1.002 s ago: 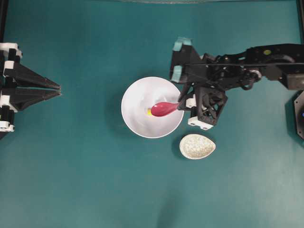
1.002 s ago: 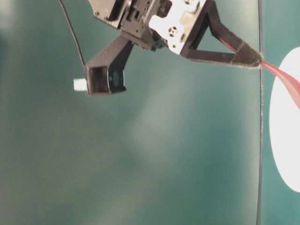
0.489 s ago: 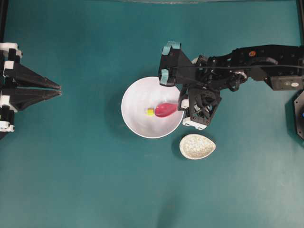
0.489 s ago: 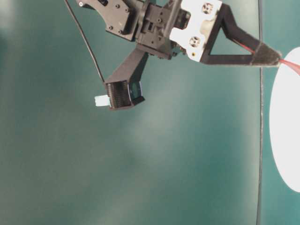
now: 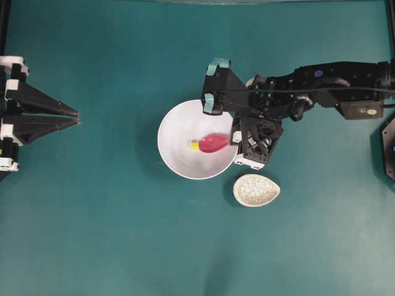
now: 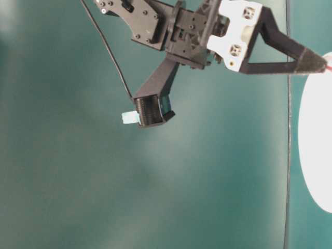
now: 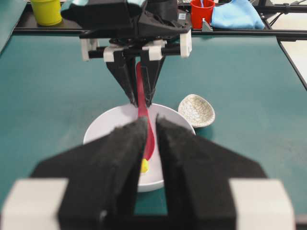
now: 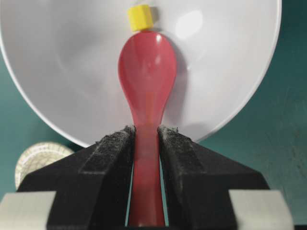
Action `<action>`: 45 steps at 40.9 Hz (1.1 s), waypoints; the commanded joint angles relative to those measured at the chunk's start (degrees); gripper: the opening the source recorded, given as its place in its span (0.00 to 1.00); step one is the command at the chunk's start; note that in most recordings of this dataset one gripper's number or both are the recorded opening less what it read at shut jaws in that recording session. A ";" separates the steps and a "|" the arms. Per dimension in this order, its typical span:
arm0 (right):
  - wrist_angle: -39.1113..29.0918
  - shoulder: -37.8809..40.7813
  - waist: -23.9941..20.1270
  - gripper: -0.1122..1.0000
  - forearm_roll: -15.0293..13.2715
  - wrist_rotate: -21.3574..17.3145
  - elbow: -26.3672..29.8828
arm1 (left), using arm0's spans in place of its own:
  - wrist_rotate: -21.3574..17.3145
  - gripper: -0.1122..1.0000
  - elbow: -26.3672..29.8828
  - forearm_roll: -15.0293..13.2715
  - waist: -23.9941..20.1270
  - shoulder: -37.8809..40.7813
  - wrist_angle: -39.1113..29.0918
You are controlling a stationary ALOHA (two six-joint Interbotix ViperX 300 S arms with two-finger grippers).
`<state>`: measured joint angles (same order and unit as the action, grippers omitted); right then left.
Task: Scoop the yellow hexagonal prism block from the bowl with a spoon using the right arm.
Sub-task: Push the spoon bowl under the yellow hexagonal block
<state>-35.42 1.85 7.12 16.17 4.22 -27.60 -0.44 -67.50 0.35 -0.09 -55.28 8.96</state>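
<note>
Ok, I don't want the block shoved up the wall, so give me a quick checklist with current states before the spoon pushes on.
1. Spoon held firm: ok, right gripper jaws clamp the handle on both sides.
2. Scoop inside the bowl: ok.
3. Yellow block lined up with the scoop tip: ok, it sits just off the tip.
4. Block already in the scoop: not ok, it lies outside on the bowl floor.
5. Scoop tip low enough to slide under the block: cannot tell.
6. Left gripper out of the way: ok, parked at the table edge, far from the bowl.
</note>
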 commanded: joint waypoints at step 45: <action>9.58 1.93 0.18 0.33 -0.09 0.70 4.92 | -0.18 0.24 1.58 0.18 -0.09 0.18 -0.70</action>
<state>-26.37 4.83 7.12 16.17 4.83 -23.99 -0.53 -67.59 0.44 -0.09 -55.28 8.17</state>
